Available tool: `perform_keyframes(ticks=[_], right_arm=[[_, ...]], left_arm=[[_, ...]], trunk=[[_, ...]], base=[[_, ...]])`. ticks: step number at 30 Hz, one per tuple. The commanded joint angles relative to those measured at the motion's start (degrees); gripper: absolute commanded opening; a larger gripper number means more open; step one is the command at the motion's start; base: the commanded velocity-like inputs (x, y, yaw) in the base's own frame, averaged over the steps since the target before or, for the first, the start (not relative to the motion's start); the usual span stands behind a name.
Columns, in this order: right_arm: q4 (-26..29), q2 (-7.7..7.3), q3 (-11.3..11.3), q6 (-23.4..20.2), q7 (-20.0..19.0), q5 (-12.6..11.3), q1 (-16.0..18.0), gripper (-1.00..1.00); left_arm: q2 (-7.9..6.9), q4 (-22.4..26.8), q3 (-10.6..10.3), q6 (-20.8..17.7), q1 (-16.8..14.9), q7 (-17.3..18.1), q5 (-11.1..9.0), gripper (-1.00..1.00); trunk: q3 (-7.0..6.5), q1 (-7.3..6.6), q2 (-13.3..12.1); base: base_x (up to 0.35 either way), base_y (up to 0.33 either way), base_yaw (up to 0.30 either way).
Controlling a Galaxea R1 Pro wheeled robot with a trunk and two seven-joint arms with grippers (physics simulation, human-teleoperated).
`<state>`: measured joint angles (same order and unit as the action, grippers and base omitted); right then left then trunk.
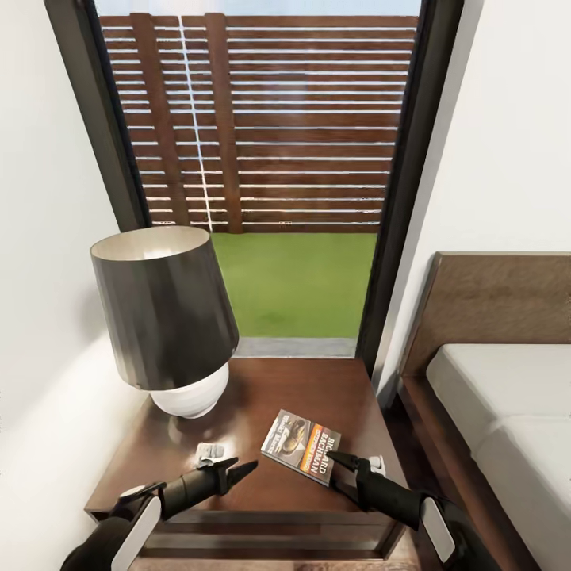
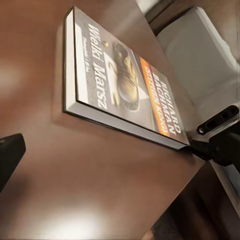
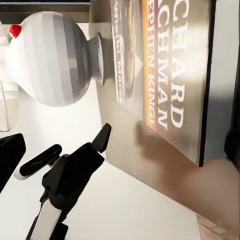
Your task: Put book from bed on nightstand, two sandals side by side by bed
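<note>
Both arms reaching fwd from bottom of head view, forearms black w/ white panels. Left gripper pointing right and slightly up, fingers apart at tips, nothing between. Right gripper pointing left, dark fingers apart, one tip up against the near edge of the book. Grippers near each other, not touching.

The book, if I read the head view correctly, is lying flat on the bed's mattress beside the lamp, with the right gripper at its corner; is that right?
Not quite: the book lies flat on the nightstand, not on the bed's mattress. The head view shows it there beside the lamp, with the right gripper at its corner.
</note>
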<state>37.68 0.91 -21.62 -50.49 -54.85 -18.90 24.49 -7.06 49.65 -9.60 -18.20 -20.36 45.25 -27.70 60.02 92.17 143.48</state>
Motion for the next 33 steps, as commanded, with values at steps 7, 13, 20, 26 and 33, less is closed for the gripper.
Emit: perform_keyframes(ticks=[7,13,20,26,33], right_arm=[[0.02,0.06,-0.26,-0.23,-0.17,0.18,0.04,1.00],[0.02,0.06,-0.26,-0.23,-0.17,0.18,0.04,1.00],[0.02,0.06,-0.26,-0.23,-0.17,0.18,0.04,1.00],[-0.01,0.06,-0.26,-0.23,-0.17,0.18,0.04,1.00],[0.02,-0.01,-0.32,-0.23,-0.20,-0.08,0.04,1.00]], left_arm=[[-0.12,0.00,-0.05,-1.04,-0.03,2.96,-1.64,1.00],[-0.14,-0.07,0.01,-1.79,-0.03,5.76,-2.21,1.00],[-0.15,-0.12,-0.04,-1.90,-0.03,6.01,-2.27,1.00],[-0.15,-0.16,-0.06,-1.92,-0.03,6.01,-2.27,1.00],[-0.09,-0.16,-0.10,-1.91,-0.03,5.99,-2.22,1.00]], trunk=[[-1.51,-0.19,-0.08],[-2.84,-0.34,-0.16],[-4.34,-0.72,-0.64],[-5.42,-2.04,-3.05],[-6.68,-3.57,-5.85]], base=[[0.000,0.000,0.000],[0.000,0.000,0.000],[0.000,0.000,0.000],[0.000,0.000,0.000],[0.000,0.000,0.000]])
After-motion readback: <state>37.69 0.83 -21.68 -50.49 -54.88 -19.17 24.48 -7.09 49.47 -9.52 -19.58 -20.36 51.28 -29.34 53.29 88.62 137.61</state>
